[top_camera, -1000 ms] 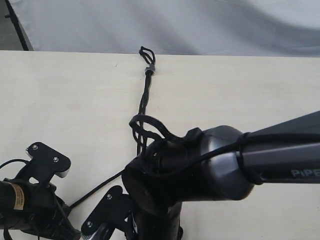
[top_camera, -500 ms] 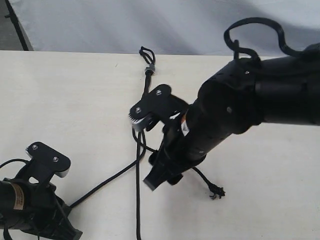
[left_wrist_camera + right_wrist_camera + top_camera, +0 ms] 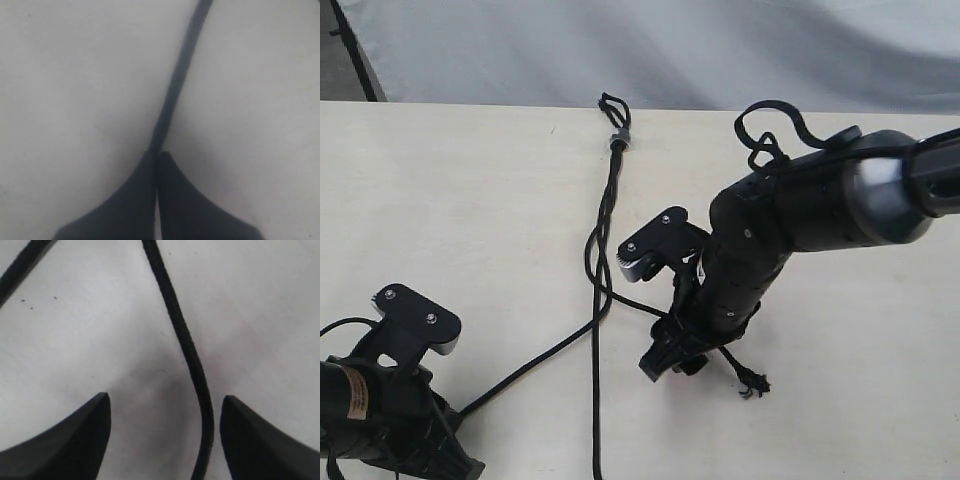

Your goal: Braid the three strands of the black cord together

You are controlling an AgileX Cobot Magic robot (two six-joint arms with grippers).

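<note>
Lying on the pale worktop (image 3: 440, 200), the black cord (image 3: 612, 190) has its loop (image 3: 612, 104) and grey band (image 3: 618, 138) at 12 o'clock of the exterior view. Near the centre it splits into the three strands. The first strand (image 3: 520, 372) runs toward 7 o'clock, where the left claw (image 3: 156, 157) is closed tight on it. The second strand (image 3: 595, 400) goes straight to 6 o'clock. The third strand (image 3: 197, 370) passes between the parted fingers of the right claw (image 3: 165, 405), which grips nothing, and ends in a frayed knot (image 3: 753, 385) toward 4 o'clock.
</note>
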